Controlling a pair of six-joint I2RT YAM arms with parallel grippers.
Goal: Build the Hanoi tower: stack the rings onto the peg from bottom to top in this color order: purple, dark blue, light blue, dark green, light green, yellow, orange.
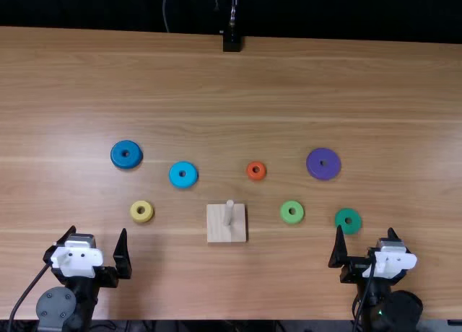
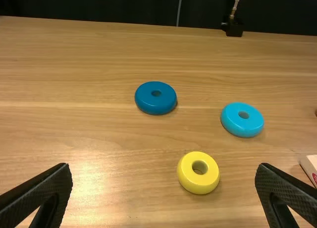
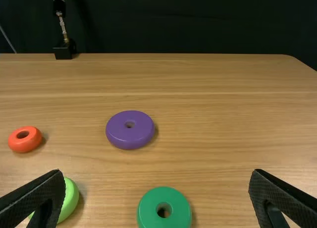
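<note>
Lying beyond the dark green ring (image 1: 348, 228), ahead of the right gripper (image 1: 365, 229) and its wide-spread fingers, slightly toward the peg (image 1: 229, 213), the purple ring (image 1: 315, 166) should go first.

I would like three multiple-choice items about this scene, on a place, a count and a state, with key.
1. Which ring lies nearest the left pincer?
A) orange ring
B) yellow ring
C) purple ring

2. How many rings lie on the table?
A) five
B) six
C) seven

3. How does the peg stand?
A) without rings
B) with one ring
C) with three rings

1 B: all others lie farther from it, seen from above.
2 C: the top view shows seven, each separate.
3 A: nothing surrounds its post.
</note>
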